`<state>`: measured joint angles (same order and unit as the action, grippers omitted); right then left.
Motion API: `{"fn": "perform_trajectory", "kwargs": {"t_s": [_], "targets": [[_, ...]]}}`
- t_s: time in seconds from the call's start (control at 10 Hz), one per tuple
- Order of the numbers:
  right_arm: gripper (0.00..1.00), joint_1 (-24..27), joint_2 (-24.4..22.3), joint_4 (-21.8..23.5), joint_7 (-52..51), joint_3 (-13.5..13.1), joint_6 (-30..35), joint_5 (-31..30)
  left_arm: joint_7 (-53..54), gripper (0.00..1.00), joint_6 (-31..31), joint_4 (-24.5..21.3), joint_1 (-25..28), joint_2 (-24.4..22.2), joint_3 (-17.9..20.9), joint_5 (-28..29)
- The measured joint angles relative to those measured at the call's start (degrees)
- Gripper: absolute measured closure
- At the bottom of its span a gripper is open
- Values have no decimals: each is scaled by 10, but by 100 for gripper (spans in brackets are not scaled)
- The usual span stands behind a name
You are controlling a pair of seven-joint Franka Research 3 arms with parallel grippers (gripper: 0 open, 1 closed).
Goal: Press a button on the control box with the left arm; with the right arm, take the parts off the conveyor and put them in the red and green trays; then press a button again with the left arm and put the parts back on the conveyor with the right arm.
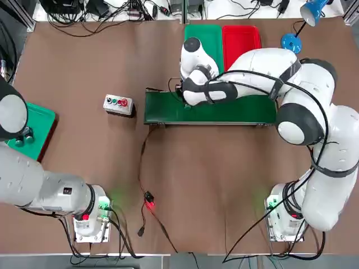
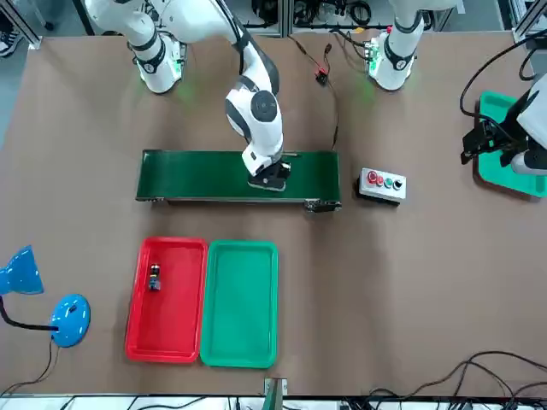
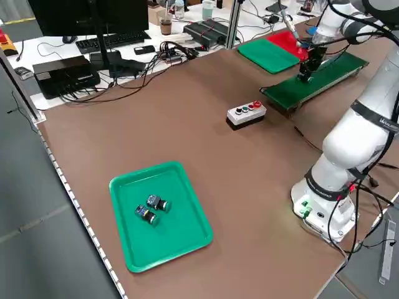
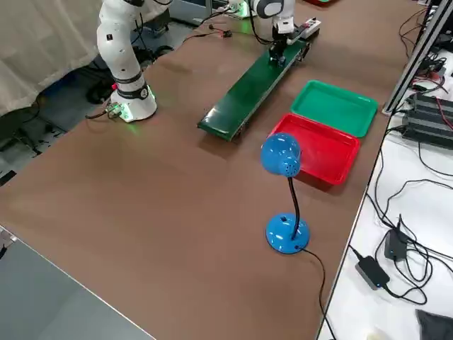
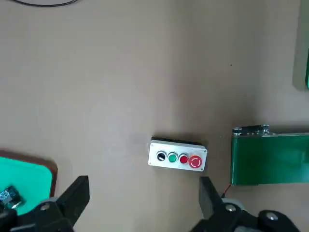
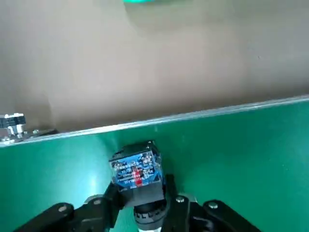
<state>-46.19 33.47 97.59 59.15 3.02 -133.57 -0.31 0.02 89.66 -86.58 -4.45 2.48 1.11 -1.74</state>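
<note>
My right gripper (image 2: 269, 181) is down on the green conveyor (image 1: 224, 109), toward the end nearest the control box (image 1: 118, 104). In the right wrist view its fingers (image 6: 104, 205) are shut on a small black part with a blue and red top (image 6: 136, 169) that rests on the belt. My left gripper (image 5: 142, 198) hangs open above the table at the robot's far left, with the control box (image 5: 177, 158) some way off beyond its fingers. Beyond the conveyor, the red tray (image 2: 175, 333) holds one small part (image 2: 155, 278). The green tray (image 2: 241, 303) beside it shows nothing inside.
Another green tray (image 3: 181, 230) with two small parts (image 3: 151, 208) lies at the robot's far left, under the left arm. A blue desk lamp (image 2: 51, 316) stands beyond the red tray. A cable with a red clip (image 1: 148, 203) runs from the conveyor toward the robot.
</note>
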Motion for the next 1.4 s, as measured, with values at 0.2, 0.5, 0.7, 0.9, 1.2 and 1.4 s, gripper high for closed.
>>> {"fn": "perform_trajectory", "kwargs": {"t_s": [0.2,0.5,0.7,0.9,1.2,1.4], "targets": [[60,19,0,-21,-1,-11,4,-6,0,0,0,0,0,0,0,0],[60,110,-1,-72,-49,-15,6,-14,0,0,0,0,-1,0,0,0],[60,156,8,-86,-86,-15,6,-20,0,0,0,0,-1,0,-1,0],[60,176,39,-110,-92,-15,-19,-45,0,0,0,0,-1,0,-1,0],[60,189,99,-139,-104,-16,-117,-55,0,0,0,1,-2,0,-3,0],[60,192,130,-159,-106,-24,-128,-69,0,0,0,1,-2,0,-4,0]]}}
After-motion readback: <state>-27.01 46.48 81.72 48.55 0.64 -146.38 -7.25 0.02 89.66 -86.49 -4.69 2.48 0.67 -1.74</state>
